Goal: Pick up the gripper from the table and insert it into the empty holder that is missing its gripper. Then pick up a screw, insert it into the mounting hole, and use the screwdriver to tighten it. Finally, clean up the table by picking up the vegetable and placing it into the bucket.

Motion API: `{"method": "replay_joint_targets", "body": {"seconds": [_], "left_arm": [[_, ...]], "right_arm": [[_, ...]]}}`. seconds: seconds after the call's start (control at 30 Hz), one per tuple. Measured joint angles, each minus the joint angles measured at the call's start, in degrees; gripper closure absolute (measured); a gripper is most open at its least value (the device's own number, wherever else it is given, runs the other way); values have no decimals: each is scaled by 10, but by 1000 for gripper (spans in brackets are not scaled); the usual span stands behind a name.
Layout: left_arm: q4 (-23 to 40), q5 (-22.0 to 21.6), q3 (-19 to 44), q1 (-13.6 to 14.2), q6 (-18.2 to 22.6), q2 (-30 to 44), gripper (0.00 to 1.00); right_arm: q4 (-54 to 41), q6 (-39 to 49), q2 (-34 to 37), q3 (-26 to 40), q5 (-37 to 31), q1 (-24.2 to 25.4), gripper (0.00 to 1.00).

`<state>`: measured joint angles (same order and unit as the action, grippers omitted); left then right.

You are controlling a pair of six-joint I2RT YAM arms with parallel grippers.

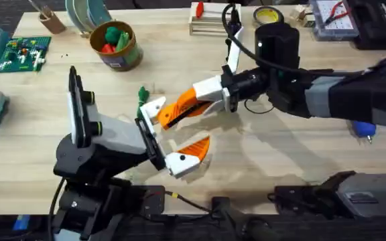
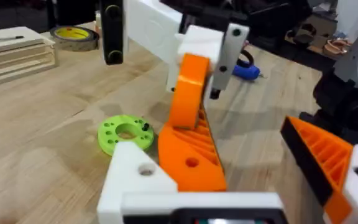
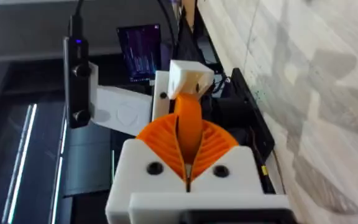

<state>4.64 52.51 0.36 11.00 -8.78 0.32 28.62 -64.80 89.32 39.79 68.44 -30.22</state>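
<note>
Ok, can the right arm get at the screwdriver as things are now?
Probably not yet. The right tool is shut on the orange gripper, over by the left tool, and the screwdriver lies back by its own forearm, partly hidden.

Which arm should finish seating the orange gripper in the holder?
Right. The right gripper is shut on the orange gripper, whose tip meets the white holder on the left gripper. The left gripper is open and merely presents the holder.
</note>
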Motion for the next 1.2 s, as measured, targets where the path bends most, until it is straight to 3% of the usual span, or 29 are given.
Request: {"method": "replay_joint_targets", "body": {"seconds": [0.63, 1.2], "left_arm": [[-1, -18, 0, -3, -6, 0, 7], [-4, -62, 0, -13, -11, 0, 7]], "right_arm": [[15, -25, 0, 0, -85, -15, 995], [64, -27, 0, 0, -219, -74, 995]]}}
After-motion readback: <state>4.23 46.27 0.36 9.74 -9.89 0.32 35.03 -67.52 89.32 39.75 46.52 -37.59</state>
